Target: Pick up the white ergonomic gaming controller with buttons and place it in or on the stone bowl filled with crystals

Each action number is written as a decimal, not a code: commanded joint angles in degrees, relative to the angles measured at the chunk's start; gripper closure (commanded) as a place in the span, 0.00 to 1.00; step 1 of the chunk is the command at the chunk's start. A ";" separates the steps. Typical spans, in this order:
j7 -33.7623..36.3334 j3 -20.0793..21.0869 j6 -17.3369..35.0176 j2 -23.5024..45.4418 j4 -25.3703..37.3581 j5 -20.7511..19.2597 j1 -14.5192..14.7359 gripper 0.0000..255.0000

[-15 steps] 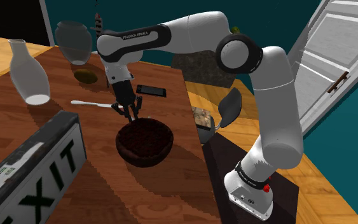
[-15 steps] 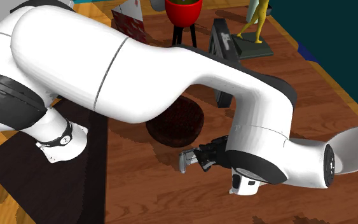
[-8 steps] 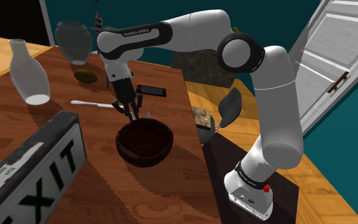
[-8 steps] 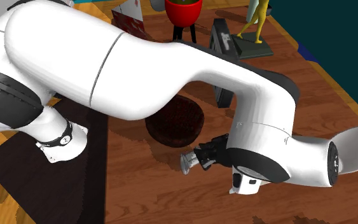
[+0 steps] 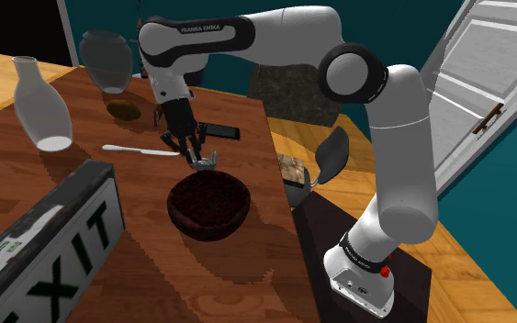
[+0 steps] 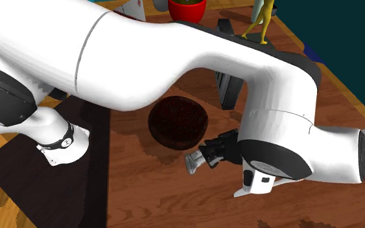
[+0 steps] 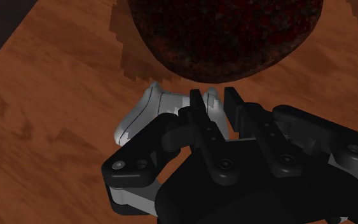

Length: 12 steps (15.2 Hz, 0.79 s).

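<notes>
- I am clamping my gripper [image 7: 215, 100] on the white controller [image 7: 147, 113]. Both black fingers [image 7: 197, 108] are pressing against its body with no gap showing.
- In the wrist view, one rounded grip of the controller is sticking out to the side of the fingers, and only the other grip is sitting between them.
- In the shoulder view, my gripper [image 5: 195, 154] is pointing downward with the controller [image 5: 207, 162] at its tips, apparently raised off the wooden table [image 5: 27, 183].
- The controller is hanging just beside the rim of the dark bowl [image 5: 208, 204], on the bowl's far side in that view, and not over its opening.
- In the second exterior view, the controller [image 6: 192, 163] is lying close to the bowl [image 6: 178, 122], apart from its edge, with my gripper [image 6: 205, 158] behind it.
- In the wrist view, the bowl [image 7: 225, 32] is showing as a dark, red-speckled mass just beyond my fingertips.
- A black phone [image 5: 219, 131] and a white utensil [image 5: 141, 150] are lying flat on the table near my gripper.
- A white bottle [image 5: 40, 105] and an EXIT sign [image 5: 54, 239] are sitting well apart from the bowl.
</notes>
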 commanded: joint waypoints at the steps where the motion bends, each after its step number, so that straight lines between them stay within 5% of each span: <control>1: 0.25 0.09 -1.23 -0.48 0.76 0.16 -0.03 1.00; 12: 1.93 0.52 -8.72 -1.66 7.27 0.92 0.00 1.00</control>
